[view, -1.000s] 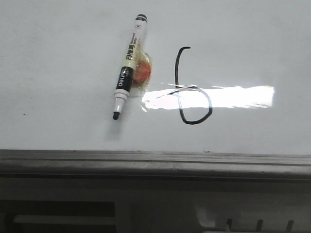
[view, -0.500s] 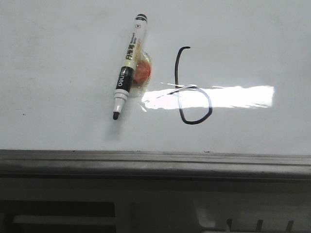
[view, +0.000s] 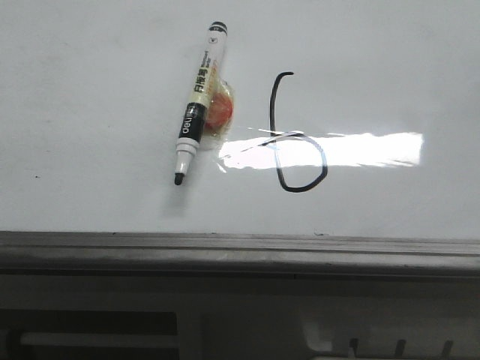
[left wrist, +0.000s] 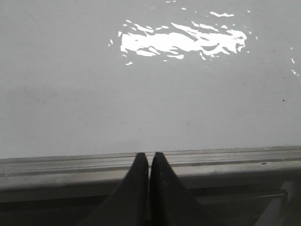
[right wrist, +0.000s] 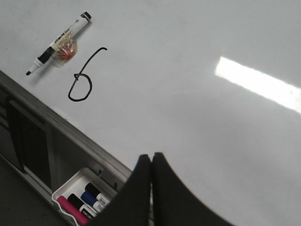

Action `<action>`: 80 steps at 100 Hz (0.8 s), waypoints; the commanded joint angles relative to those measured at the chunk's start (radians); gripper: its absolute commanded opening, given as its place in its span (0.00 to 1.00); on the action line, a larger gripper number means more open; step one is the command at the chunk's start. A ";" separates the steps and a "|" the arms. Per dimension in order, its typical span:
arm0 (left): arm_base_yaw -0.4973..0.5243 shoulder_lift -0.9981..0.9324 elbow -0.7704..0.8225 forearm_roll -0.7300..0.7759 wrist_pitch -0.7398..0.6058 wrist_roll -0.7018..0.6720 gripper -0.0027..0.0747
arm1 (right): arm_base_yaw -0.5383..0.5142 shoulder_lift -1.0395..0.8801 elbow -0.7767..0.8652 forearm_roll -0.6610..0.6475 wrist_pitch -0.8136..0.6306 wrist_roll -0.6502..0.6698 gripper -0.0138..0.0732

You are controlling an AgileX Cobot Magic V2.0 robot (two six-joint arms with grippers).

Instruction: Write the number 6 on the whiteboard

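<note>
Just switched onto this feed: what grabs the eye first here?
The hand-drawn black number 6 on the whiteboard, its loop crossed by a bright glare streak. Just left of it lies an uncapped black-and-white marker, tip toward the board's near edge, over a small orange piece. Both grippers sit back with jaws shut, holding nothing.

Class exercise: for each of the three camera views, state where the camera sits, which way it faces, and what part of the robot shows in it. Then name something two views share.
Front view: looks forward over the whiteboard at the number 6 and the uncapped marker; no robot part shows.
Left wrist view: on the left arm, facing bare board beyond the grey edge strip; the left gripper shows, fingers together.
Right wrist view: on the right arm, facing the board; the right gripper shows, shut, beside a tray of markers.
Shared: front and right wrist views both show the 6 and marker.
</note>
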 commanded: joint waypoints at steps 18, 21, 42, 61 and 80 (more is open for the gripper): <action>0.001 -0.030 0.045 -0.014 -0.036 -0.011 0.01 | -0.013 0.019 -0.006 -0.029 -0.083 0.000 0.10; 0.001 -0.030 0.045 -0.014 -0.036 -0.011 0.01 | -0.028 0.019 0.009 -0.050 -0.101 0.000 0.10; 0.001 -0.030 0.045 -0.014 -0.036 -0.011 0.01 | -0.246 0.019 0.221 -0.065 -0.493 0.107 0.10; 0.001 -0.030 0.045 -0.014 -0.036 -0.011 0.01 | -0.422 0.019 0.531 0.121 -0.866 0.194 0.10; 0.001 -0.030 0.045 -0.014 -0.036 -0.011 0.01 | -0.452 0.017 0.682 0.129 -0.844 0.194 0.10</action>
